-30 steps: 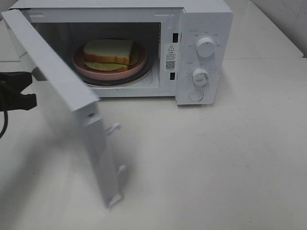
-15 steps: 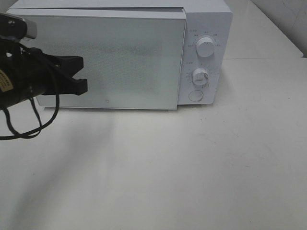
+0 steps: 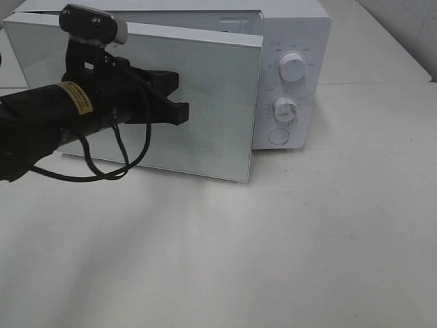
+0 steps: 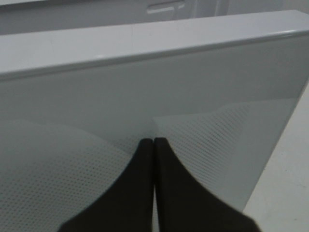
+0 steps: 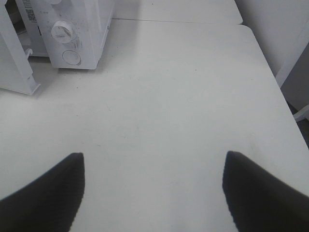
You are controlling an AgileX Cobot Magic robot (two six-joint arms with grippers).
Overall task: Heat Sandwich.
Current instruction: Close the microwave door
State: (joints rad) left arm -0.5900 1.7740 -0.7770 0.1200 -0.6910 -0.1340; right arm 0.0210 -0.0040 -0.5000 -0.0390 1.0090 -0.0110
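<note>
The left jaws are pressed shut, tips against the microwave door [image 3: 218, 89], which stands slightly ajar. The right jaws gape wide above the surface [image 5: 169, 96], right of the microwave [image 3: 304, 41]

A white microwave [image 3: 293, 27] sits in the upper part of the frame on a white table [image 3: 307, 239]. Its door [image 3: 218, 102] stands slightly ajar, with its right edge out from the body beside the upper knob [image 3: 293, 67], the lower knob [image 3: 285, 109] and the round button [image 3: 278, 137]. The black left gripper [image 3: 179, 99] reaches in from the left edge across the door's front.
</note>
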